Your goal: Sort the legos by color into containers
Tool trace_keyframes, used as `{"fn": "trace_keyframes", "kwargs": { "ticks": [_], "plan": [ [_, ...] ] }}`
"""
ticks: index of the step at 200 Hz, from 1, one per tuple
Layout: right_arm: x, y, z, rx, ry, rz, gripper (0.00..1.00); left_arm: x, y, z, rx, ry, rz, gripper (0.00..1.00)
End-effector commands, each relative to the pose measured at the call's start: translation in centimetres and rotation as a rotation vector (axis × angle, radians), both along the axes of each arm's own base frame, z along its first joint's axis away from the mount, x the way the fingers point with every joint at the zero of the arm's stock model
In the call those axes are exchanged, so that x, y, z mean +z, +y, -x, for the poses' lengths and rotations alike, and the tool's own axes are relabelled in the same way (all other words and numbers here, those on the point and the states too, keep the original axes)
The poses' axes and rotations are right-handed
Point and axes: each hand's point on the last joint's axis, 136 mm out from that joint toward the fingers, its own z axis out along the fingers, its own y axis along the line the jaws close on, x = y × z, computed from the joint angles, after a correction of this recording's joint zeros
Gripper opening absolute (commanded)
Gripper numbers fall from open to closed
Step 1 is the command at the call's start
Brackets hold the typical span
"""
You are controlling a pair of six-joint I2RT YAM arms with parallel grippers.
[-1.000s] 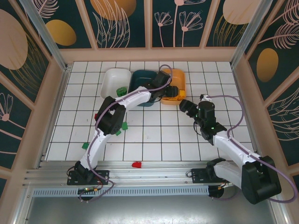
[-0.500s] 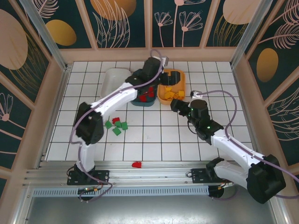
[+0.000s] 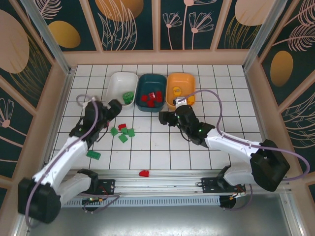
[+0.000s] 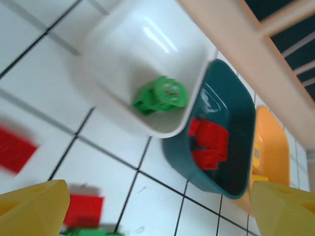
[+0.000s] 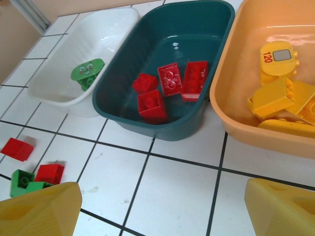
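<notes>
Three trays stand in a row at the back. The white tray holds a green lego. The teal tray holds red legos. The orange tray holds yellow legos. Loose green and red legos lie in front of the white tray. My left gripper is open over the floor left of them. My right gripper is open in front of the teal tray.
A single green lego lies at the near left and a red lego sits by the front rail. Another red brick lies left of the loose cluster. Wooden walls enclose the tiled floor.
My left arm has drawn back from over the trays to the left of the floor. My right gripper has moved left, from in front of the orange tray to the teal one.
</notes>
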Motion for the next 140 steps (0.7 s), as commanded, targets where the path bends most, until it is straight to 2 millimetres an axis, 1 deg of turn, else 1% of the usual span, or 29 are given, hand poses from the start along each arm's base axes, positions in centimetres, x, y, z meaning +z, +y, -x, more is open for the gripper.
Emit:
{"fn": "trace_keyframes", "kwargs": {
  "ticks": [1,16,35,51,61,95,121,140],
  "plan": [
    [1.6,-0.4,-0.8,-0.031,-0.056,0.022,0.87,-1.7,2.3,1.3,0.158,0.045,0.213,0.92],
    [1.5,-0.7,-0.9,-0.041,-0.059,0.036,0.88,-4.1,3.1,1.3,0.19,0.111,0.3,0.92],
    [1.4,-1.2,-0.9,-0.052,-0.061,0.041,0.89,-7.0,3.3,0.8,0.219,0.218,0.385,0.94],
    [1.2,-1.6,-0.8,-0.063,-0.061,0.041,0.88,-8.5,3.9,0.4,0.266,0.284,0.393,0.97],
    [1.1,-1.9,-0.8,-0.069,-0.061,0.039,0.89,-8.9,4.1,-0.1,0.282,0.301,0.401,0.97],
    [1.1,-2.5,-0.9,-0.081,-0.062,0.031,0.89,-9.1,4.9,-1.6,0.345,0.33,0.393,0.97],
    [1.1,-2.8,-0.9,-0.086,-0.064,0.024,0.89,-10.2,5.4,-2.0,0.396,0.372,0.411,0.92],
    [0.9,-3.0,-0.9,-0.093,-0.062,0.023,0.88,-11.0,5.4,-2.1,0.414,0.403,0.424,0.85]
  ]
}}
